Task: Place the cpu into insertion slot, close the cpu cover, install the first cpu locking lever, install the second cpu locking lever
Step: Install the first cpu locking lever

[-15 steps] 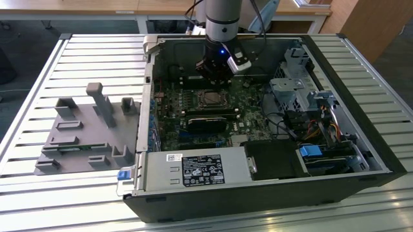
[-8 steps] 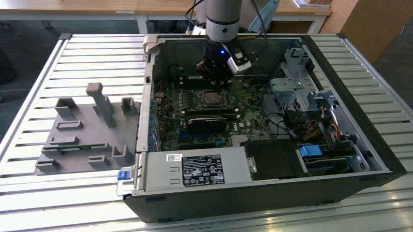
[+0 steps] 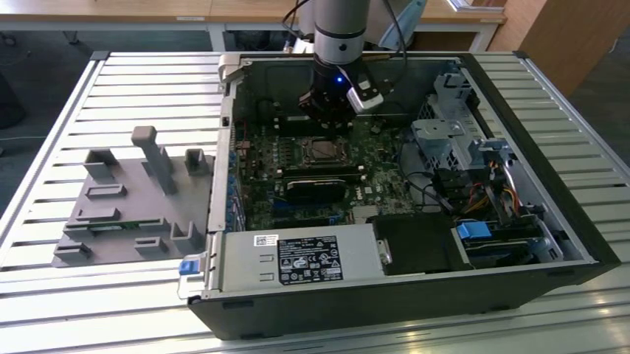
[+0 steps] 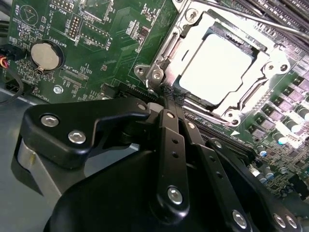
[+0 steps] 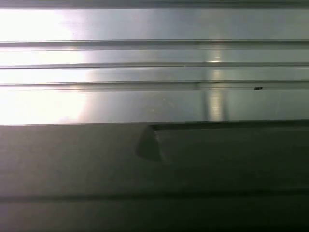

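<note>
— So where does the cpu (image 4: 223, 67) sit?

— Already down in the insertion slot (image 3: 322, 152), near the middle of the green motherboard (image 4: 104, 46). In the second wrist view its flat, square metal top glares almost white, smooth and featureless.

— And the cpu cover (image 4: 193, 36)?

— Lying flat over it, as far as I can see: a thin, dull silver frame with stepped edges and round screw heads at its corners, the chip showing through the big central window. A slim steel rod (image 4: 251, 18) runs along the frame's far side; whether it is latched I cannot tell.

— The gripper (image 4: 166, 99)?

— Matte black, built of jointed bars with shiny rivets. Its two fingers are pressed together into one narrow point with nothing between them, poised just off the cover's near edge. Whether the tip touches the board I cannot tell.

— Anything else nearby?

— A round, brushed coin battery (image 4: 46, 54) lies toward the board's edge. In the exterior view the arm (image 3: 341, 29) reaches down into the open black computer case (image 3: 394, 299), which rests on a ribbed aluminium table (image 3: 99, 295); a grey moulded fixture (image 3: 133, 203) with upright pegs stands beside the case toward the exterior view's left.
</note>
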Motion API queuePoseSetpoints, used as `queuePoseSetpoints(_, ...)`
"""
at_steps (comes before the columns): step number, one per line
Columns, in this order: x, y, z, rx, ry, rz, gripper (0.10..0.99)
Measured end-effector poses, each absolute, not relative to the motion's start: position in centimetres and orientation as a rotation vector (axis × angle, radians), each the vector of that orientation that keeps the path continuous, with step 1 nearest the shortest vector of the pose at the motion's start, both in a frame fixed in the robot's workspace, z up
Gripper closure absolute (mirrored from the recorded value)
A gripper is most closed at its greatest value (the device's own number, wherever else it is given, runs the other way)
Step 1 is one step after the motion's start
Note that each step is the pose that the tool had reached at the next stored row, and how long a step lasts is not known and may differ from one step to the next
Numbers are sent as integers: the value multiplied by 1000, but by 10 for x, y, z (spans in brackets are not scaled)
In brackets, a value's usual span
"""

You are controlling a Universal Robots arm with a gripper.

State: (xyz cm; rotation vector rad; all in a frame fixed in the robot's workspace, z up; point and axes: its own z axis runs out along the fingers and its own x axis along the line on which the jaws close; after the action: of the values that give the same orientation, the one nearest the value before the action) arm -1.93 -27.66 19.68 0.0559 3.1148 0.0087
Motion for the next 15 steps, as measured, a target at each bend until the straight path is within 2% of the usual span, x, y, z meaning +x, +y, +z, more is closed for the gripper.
queuePoseSetpoints(15,-19,-279,210,56,3115,8,980)
